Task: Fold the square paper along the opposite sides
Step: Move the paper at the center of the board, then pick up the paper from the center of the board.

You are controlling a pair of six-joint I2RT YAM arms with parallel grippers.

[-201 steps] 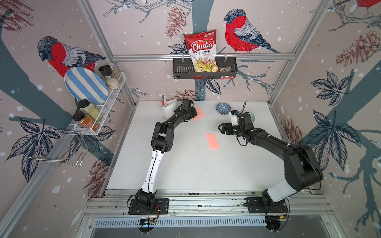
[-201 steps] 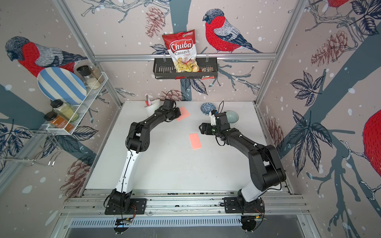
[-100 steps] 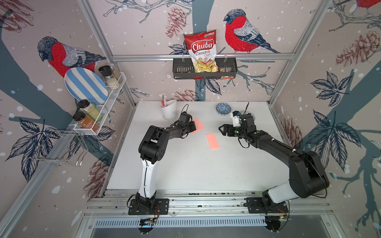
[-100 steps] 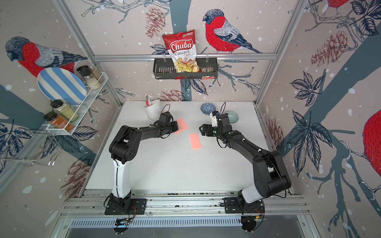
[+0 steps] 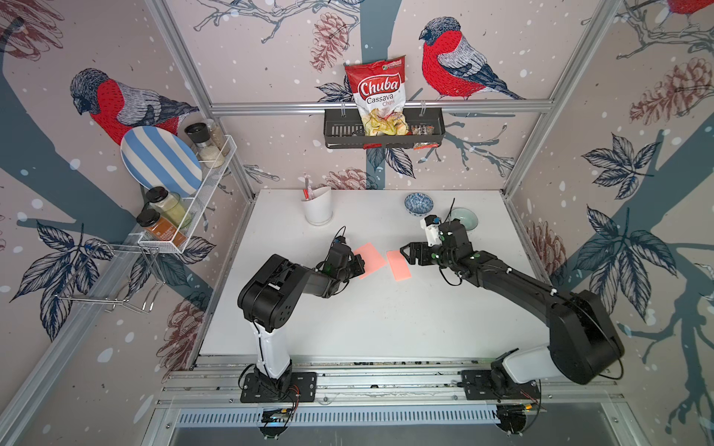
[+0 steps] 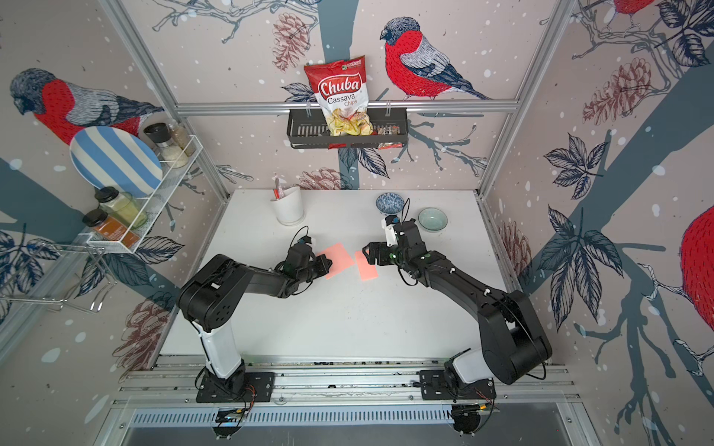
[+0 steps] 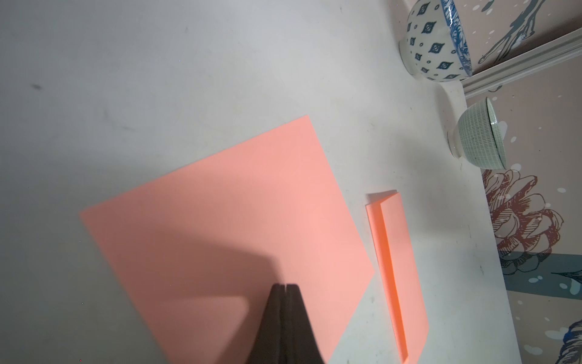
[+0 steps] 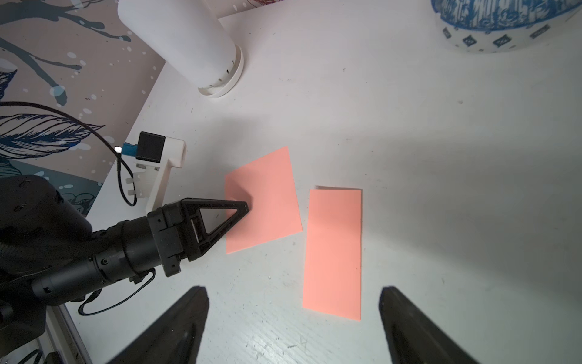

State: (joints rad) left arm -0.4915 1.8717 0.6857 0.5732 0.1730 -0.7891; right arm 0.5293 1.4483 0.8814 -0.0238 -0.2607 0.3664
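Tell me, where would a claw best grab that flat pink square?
Likely the edge facing the folded paper, approached low from the side of the right claw. The square paper lies flat on the table, so nothing stands up to pinch; only a lifted rim would do. The shut left claw sits over the opposite part.

Only readable thing here is the chip bag (image 5: 380, 96) sitting in the black basket (image 5: 340, 129): it's showing "Chuba" in big white script, with "Cassava Chips" running right under it. The tiny green logo at its top and the spice jar (image 5: 164, 231) label, off left of the basket, are coming out too small to read.
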